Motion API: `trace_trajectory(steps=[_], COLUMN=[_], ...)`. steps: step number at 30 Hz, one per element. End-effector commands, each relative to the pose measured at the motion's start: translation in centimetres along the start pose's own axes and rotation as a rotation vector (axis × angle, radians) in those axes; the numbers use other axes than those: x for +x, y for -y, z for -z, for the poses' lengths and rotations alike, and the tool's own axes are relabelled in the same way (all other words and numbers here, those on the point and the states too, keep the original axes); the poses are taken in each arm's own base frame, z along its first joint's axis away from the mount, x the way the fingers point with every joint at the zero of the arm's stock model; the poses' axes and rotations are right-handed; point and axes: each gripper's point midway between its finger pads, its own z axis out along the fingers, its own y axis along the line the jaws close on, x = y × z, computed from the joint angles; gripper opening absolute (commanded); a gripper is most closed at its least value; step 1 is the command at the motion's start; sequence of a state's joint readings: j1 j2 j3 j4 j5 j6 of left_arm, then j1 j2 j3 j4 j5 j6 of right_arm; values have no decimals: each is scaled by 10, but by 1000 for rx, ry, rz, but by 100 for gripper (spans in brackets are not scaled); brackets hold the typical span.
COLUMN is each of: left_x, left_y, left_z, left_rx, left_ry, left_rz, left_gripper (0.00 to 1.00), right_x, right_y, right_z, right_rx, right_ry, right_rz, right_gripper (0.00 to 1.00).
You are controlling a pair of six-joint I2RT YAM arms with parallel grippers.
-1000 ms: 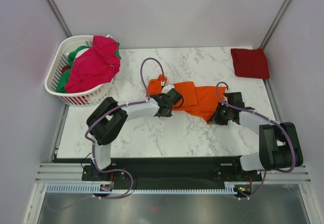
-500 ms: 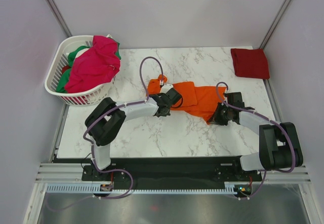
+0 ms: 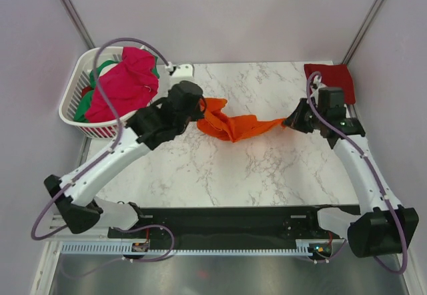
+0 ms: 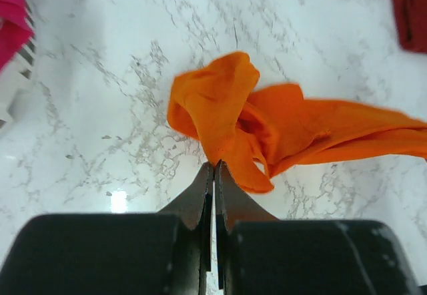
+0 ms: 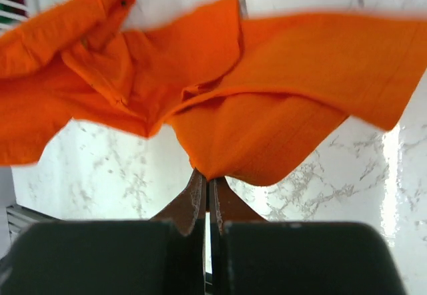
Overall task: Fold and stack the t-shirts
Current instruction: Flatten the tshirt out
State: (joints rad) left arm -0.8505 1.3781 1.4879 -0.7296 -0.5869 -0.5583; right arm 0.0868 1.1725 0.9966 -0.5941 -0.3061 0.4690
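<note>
The orange t-shirt hangs stretched above the table's middle between both grippers. My left gripper is shut on its left end, seen in the left wrist view with the orange cloth bunched ahead of the jaws. My right gripper is shut on its right end, seen in the right wrist view with the cloth spread above the jaws. The dark red t-shirt lies folded at the back right corner. The magenta-pink t-shirt and the green t-shirt lie in the basket.
The white slatted basket stands at the table's back left corner, close to my left arm. The marble tabletop runs below the hanging shirt. Grey walls close in the left, right and back.
Both arms have risen and moved apart, lifting the orange t-shirt off the table and pulling it out into a stretched band between them. The left gripper has moved toward the basket.
</note>
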Motion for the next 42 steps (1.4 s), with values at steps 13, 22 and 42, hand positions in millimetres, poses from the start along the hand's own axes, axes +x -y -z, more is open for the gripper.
trace_trajectory(steps=[13, 22, 42], left_x=[-151, -112, 94], left_y=[-98, -106, -130], left_z=[204, 195, 80], left_rx=[69, 69, -169], left_ry=[384, 305, -111], left_rz=[163, 179, 45], left_gripper=[2, 2, 2], right_x=[-132, -11, 53], right_y=[-69, -23, 2], right_z=[229, 169, 33], right_rx=[88, 59, -50], right_ry=[576, 302, 32], right_rz=[34, -82, -141], right_gripper=[0, 56, 71])
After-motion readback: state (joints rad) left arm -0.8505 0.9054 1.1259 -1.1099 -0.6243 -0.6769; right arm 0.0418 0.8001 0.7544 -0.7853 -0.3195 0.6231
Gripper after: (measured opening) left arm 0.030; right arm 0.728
